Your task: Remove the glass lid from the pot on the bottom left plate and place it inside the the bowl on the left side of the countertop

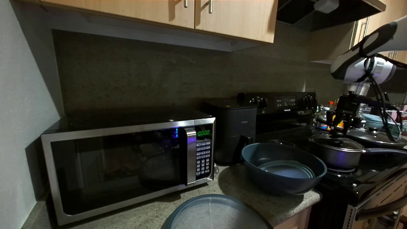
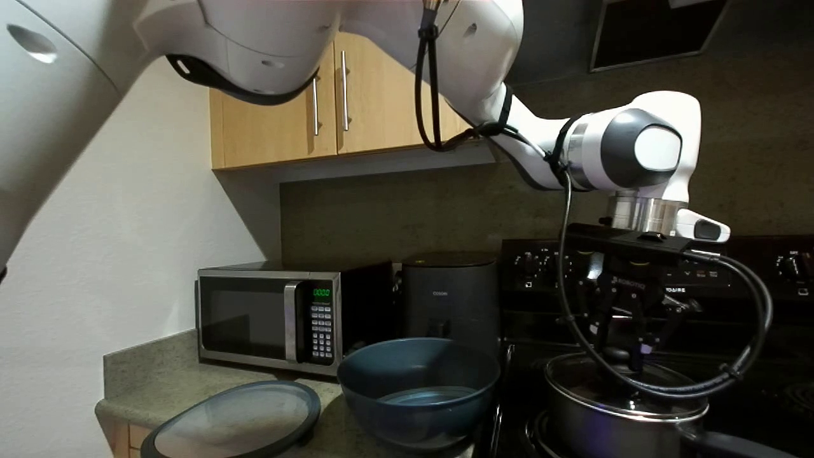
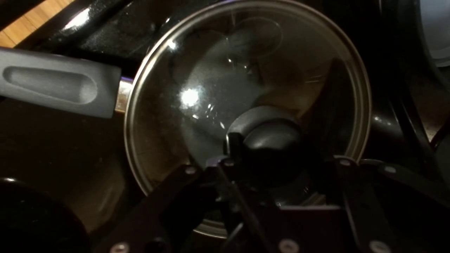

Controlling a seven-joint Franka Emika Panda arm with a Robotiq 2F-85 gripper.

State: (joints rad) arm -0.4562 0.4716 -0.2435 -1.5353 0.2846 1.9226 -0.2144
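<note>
In an exterior view, the glass lid is seated on the pot, the bowl near the pot. In an exterior view, fingers point down at the lid's knob. Wrist view: fingers partly apart, knob between; firm grip cannot be determined.

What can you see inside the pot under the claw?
A glass lid covers the pot, with the claw at its knob. Reflections and the claw obscure the inside; I can't tell what's there.
</note>
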